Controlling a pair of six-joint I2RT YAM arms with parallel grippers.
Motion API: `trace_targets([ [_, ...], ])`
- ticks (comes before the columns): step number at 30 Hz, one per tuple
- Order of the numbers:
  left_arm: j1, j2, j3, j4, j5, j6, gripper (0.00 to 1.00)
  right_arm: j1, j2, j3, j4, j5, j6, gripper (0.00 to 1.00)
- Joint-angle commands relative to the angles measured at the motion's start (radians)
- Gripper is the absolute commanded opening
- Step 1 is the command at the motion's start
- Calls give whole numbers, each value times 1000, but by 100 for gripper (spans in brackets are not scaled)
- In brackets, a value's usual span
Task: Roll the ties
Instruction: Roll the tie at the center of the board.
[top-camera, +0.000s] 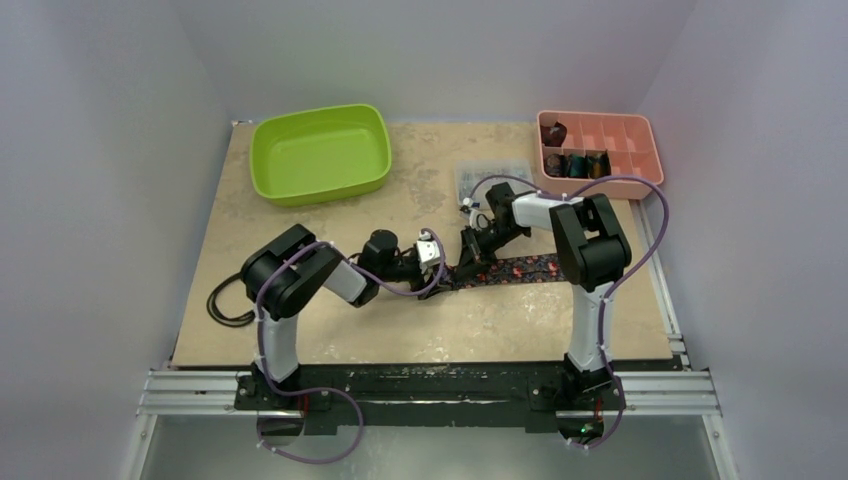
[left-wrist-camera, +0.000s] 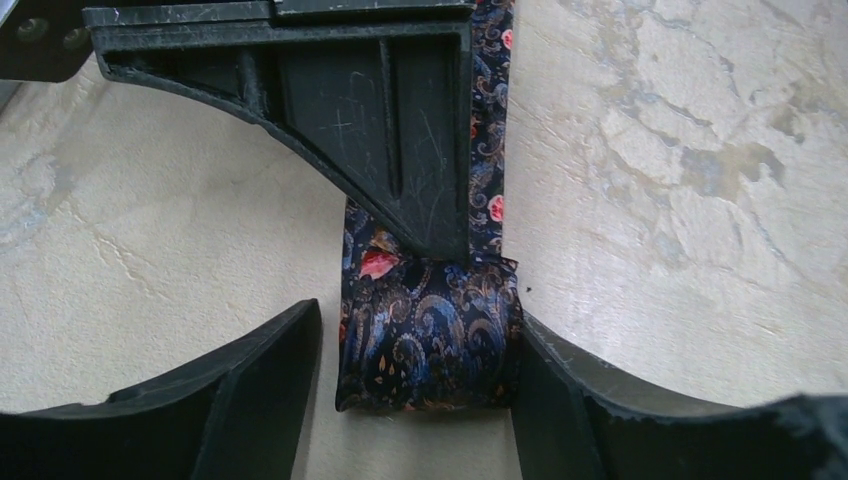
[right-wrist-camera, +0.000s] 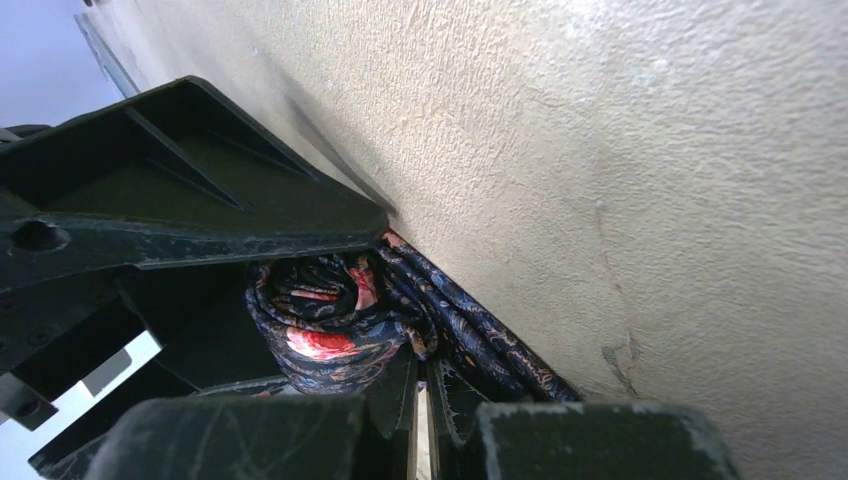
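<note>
Left wrist cam: mid-roll on the tie (top-camera: 515, 268), which lies centre of the surface (top-camera: 330, 330). Its rolled end (left-wrist-camera: 430, 345) sits between the fingers of the left claw (left-wrist-camera: 418, 362), spread wide, gripping nothing. Right claw (right-wrist-camera: 420, 400) is closed, tip by the roll; can't tell if it pinches fabric. Next, I reckon: close left on the roll, turn it twd the flat tail. Count: 1 tie out, approx 4 coils (top-camera: 578, 165) in 1 pink tray (top-camera: 655, 150).

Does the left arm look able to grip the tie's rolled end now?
Probably yes: the left pincer stands open astride the rolled end, with nothing else between its fingers.
</note>
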Motion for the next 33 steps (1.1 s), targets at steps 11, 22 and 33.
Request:
trace_targets([
  [11, -35, 108, -41, 410, 71, -65, 53, 5, 74, -8, 61, 299, -93, 0],
  [22, -46, 170, -36, 393, 30, -104, 37, 5, 78, -11, 71, 296, -89, 0],
  [33, -79, 86, 91, -252, -117, 132, 28, 5, 4, -4, 74, 183, -96, 0],
])
